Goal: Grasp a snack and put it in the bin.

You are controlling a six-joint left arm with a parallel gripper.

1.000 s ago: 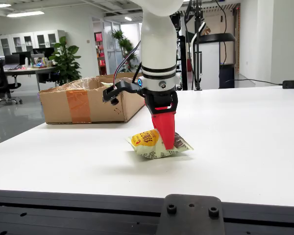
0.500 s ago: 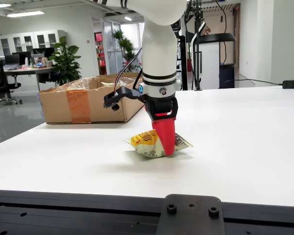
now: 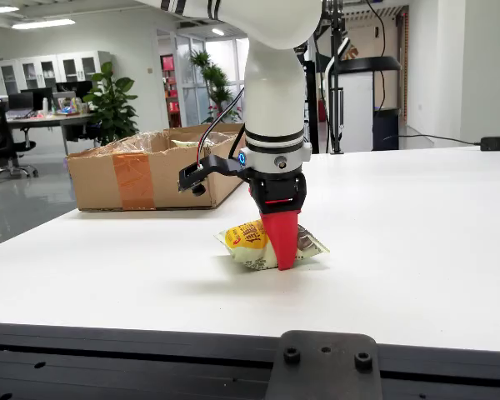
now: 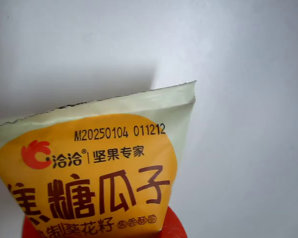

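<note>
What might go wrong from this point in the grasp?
The red gripper is down on the snack packet just off its middle, so the glossy bag may slip or swing on lifting. The cardboard box stands well off to the left in the fixed view, so a weak grip could drop the bag on the table.
</note>
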